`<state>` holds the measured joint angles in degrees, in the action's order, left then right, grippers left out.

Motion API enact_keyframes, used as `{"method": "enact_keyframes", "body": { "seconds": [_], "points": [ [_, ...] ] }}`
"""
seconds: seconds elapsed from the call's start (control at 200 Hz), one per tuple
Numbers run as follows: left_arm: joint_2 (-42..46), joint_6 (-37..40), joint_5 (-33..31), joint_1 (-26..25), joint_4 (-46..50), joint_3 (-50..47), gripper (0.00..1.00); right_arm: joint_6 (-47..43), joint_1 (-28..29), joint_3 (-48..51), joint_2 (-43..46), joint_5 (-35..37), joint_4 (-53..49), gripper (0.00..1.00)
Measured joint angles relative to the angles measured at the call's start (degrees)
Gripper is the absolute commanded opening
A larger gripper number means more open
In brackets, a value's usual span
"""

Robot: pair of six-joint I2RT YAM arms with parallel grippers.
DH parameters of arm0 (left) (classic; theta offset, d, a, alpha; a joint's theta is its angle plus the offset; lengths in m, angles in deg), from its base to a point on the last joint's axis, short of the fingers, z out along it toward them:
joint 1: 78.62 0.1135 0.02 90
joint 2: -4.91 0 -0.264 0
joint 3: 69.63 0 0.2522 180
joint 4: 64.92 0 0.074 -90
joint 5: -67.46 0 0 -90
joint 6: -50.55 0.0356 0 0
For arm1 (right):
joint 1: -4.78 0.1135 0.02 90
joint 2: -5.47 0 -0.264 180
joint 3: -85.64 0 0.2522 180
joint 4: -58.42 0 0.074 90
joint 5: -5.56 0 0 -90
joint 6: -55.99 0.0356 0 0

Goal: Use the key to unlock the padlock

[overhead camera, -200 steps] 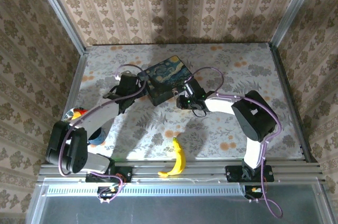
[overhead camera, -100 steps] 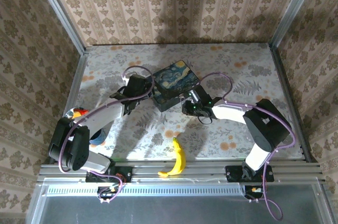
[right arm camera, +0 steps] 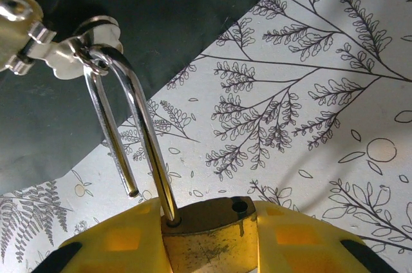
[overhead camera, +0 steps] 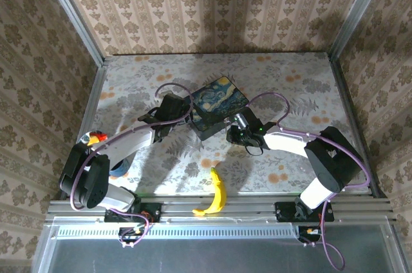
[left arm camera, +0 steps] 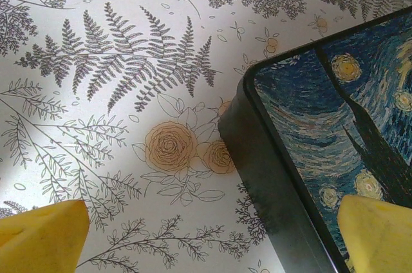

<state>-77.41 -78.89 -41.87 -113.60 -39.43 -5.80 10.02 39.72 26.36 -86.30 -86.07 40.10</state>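
Biggest thing on the floral tablecloth [overhead camera: 309, 86] is the Starry Night box [overhead camera: 217, 98], mid-table and slightly toward the far side. The left gripper [left arm camera: 209, 244] is spread wide with nothing in it, and its yellow fingertips [left arm camera: 42, 231] straddle the box's left corner. The right gripper [right arm camera: 206, 250] is pinched onto the padlock [right arm camera: 207, 225] at the near right side of the box, squeezing the brass body from both sides.

As for handling, I'd guess it's a light, solid little lump of metal. It's totally rigid, but the brass is smooth and could twist or slip out of the pads. The flat faces of the body look like the place to hold it. The shackle [right arm camera: 138, 125] is thin and round and would probably just swivel.

For looks, it has a scuffed gold-brass body and a skinny silver shackle. One leg hangs free beside an empty hole [right arm camera: 239, 207] in the top of the body, so to me it reads as popped open. The loop is hooked through the box's silver clasp [right arm camera: 55, 54].
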Motion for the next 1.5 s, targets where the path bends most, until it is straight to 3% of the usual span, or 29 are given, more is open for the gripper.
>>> {"method": "enact_keyframes", "body": {
  "seconds": [1.495],
  "points": [
    [-3.6,-3.1,-2.4,-2.9,-3.2,-1.3,1.00,15.1,0.5,6.4,0.7,1.7,12.3,0.00]
  ]
}}
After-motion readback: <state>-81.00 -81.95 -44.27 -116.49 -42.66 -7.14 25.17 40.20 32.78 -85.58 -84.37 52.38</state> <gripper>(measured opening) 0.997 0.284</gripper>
